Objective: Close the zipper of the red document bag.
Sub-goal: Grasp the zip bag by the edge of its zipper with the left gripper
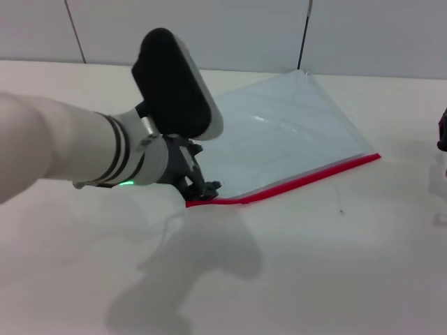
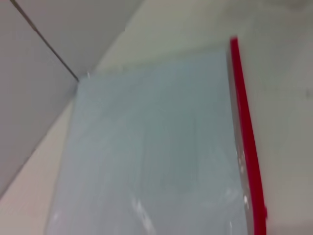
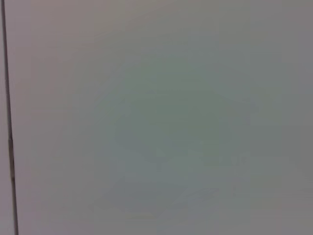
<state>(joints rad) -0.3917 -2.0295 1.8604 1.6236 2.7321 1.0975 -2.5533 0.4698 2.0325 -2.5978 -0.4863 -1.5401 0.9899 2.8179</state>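
The left gripper [image 1: 202, 190] sat at the zipper's [image 1: 307, 179] left end; whether its fingers were closed could not be told. The clear document bag [image 1: 279, 136] lay flat on the bench [image 1: 335, 265]. Travel should follow the strip rightward, keeping low. The right gripper [image 1: 442, 132] was parked at far right.

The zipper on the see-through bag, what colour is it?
Bright red. The zipper shows best in the left wrist view, along one long edge of the pale bag.
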